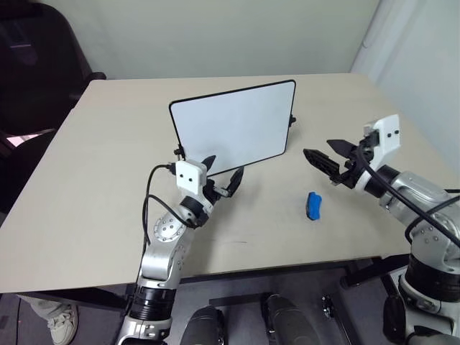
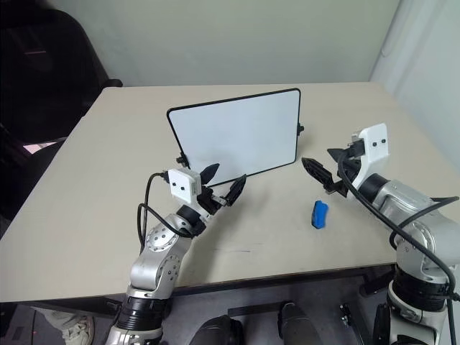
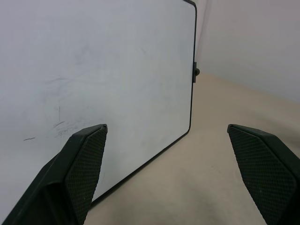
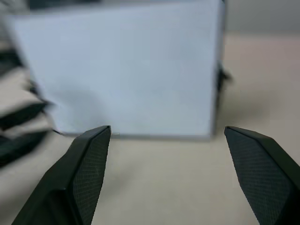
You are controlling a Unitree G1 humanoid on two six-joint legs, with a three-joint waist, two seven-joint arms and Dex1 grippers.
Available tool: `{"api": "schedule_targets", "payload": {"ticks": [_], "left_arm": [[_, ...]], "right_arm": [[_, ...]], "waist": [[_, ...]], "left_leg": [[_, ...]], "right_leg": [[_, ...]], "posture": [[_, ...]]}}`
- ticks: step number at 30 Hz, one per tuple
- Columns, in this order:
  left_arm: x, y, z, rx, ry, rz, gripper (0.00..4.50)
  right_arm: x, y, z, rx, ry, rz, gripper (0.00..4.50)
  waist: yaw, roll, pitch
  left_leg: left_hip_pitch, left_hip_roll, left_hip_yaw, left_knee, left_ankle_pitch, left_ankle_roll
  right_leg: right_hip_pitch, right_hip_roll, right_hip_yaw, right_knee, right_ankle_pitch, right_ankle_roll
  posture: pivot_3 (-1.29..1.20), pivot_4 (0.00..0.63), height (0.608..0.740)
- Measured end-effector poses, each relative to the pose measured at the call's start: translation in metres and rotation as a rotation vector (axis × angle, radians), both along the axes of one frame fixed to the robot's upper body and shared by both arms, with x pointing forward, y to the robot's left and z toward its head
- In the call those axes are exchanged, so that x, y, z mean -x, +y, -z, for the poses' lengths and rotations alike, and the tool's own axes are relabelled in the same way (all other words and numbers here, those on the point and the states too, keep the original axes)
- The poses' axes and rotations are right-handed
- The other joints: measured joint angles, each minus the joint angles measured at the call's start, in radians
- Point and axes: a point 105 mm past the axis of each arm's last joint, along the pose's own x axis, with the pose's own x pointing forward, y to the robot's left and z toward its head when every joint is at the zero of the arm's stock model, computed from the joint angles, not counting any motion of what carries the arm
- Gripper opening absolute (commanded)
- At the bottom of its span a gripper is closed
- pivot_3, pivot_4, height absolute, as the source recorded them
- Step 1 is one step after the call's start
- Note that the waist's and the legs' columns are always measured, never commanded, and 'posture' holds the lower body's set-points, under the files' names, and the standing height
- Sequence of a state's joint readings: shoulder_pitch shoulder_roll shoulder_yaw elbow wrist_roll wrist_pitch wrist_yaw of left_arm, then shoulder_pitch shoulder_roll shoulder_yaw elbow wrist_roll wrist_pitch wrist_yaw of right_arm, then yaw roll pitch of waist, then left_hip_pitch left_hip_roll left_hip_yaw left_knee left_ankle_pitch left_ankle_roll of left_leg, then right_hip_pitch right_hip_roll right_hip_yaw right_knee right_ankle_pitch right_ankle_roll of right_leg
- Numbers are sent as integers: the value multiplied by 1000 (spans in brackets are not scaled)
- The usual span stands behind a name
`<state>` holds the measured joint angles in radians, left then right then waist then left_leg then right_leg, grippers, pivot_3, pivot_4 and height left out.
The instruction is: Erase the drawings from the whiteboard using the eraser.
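The whiteboard (image 1: pixel 237 126) stands propped up near the middle of the table, its black-framed white face towards me. The drawings are out of view; the face looks white, with only faint grey streaks (image 3: pixel 61 125) in the left wrist view. The blue eraser (image 1: pixel 313 205) lies flat on the table to the right of the board, with nothing touching it. My left gripper (image 1: pixel 223 174) is open at the board's lower near edge, holding nothing. My right gripper (image 1: pixel 318 149) is open and empty, raised above the table just behind the eraser and pointing at the board's right side.
The beige table (image 1: pixel 108 180) has bare room to the left and right of the board. A dark chair (image 1: pixel 36 65) stands off the table's far left corner. A person's shoe (image 1: pixel 59 321) shows on the floor under the near left edge.
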<state>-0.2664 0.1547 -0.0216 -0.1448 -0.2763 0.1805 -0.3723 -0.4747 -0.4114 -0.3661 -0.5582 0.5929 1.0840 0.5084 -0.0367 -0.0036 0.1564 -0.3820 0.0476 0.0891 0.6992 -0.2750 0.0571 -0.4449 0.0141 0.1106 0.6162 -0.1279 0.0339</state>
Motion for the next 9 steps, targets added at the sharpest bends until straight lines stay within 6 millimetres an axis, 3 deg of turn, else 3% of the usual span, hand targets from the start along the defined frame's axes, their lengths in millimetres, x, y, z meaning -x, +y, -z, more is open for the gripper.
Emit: {"api": "schedule_targets", "payload": {"ticks": [9], "left_arm": [[0, -2, 1, -29, 8, 27, 4500]], "right_arm": [[10, 3, -2, -25, -34, -27, 4099]], "waist": [[5, 0, 0]], "left_leg": [[0, -2, -2, 0, -1, 2]], "right_leg": [[5, -3, 0, -8, 0, 1]], "posture": [[0, 150, 740]]}}
